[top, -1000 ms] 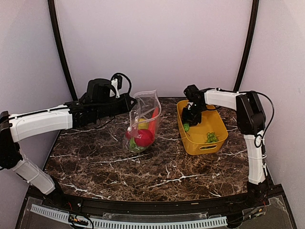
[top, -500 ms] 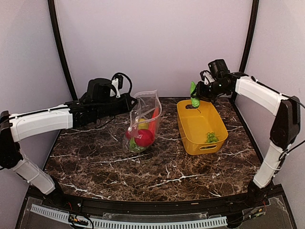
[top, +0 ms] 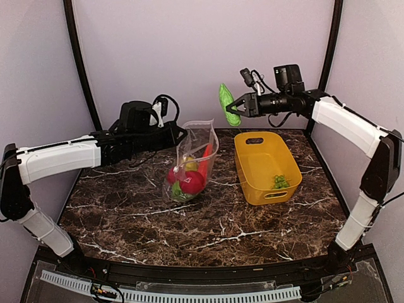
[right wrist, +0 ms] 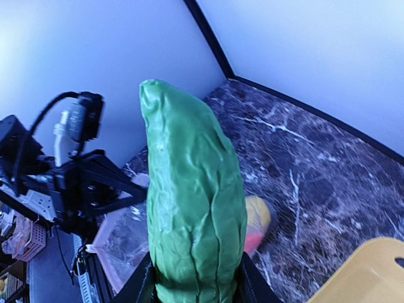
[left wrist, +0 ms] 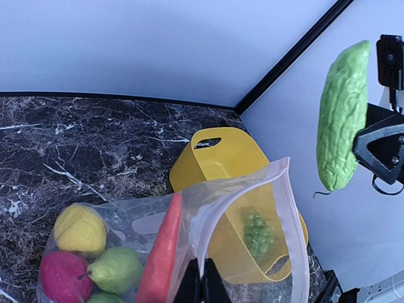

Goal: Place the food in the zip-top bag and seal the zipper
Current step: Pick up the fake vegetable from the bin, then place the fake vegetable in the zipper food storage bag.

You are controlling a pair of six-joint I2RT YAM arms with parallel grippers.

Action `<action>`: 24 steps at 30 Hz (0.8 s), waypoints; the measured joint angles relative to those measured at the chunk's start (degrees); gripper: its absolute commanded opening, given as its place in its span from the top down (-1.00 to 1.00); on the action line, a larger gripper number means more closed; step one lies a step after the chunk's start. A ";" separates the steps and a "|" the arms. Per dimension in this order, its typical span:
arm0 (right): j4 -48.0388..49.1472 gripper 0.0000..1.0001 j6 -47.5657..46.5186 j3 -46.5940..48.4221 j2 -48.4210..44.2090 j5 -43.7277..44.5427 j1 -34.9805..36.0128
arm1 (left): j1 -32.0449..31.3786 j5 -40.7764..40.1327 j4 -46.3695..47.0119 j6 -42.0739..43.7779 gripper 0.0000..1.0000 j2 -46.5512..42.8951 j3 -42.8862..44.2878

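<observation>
1. left pincer [left wrist: 202, 283] was pressed together on the rim of the zip-top bag [top: 192, 158], holding its mouth up and open over the table [top: 139, 221].
2. already in the bag: yellow fruit [left wrist: 79, 228], red round one [left wrist: 58, 278], green round one [left wrist: 115, 269], red pepper [left wrist: 162, 249].
3. right pincer [top: 237, 106] was pinching the green cucumber [top: 227, 103] by its lower end, upright, aloft between the yellow basket [top: 252, 192] and the bag, not yet over the mouth.
4. green grapes [top: 278, 182] lay in the basket, not yet bagged.
5. zipper [left wrist: 291, 202] was unsealed.
6. judgement: past halfway. left to do: cucumber in, grapes in, seal.
</observation>
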 measured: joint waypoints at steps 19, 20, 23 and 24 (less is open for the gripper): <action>14.58 1.00 5.49 6.84 8.44 -9.86 8.85 | 0.00 0.55 -0.72 -1.09 0.98 0.02 0.76; 14.97 1.00 5.62 6.49 8.44 -9.84 8.85 | 0.00 0.55 -0.72 -1.16 0.98 0.02 0.76; 16.74 0.95 5.62 5.25 8.50 -9.55 8.87 | 0.00 0.55 -0.72 -1.53 0.98 -0.02 0.76; 17.27 0.93 5.49 4.83 8.57 -9.22 8.90 | 0.00 0.57 -0.70 -1.68 0.98 -0.07 0.76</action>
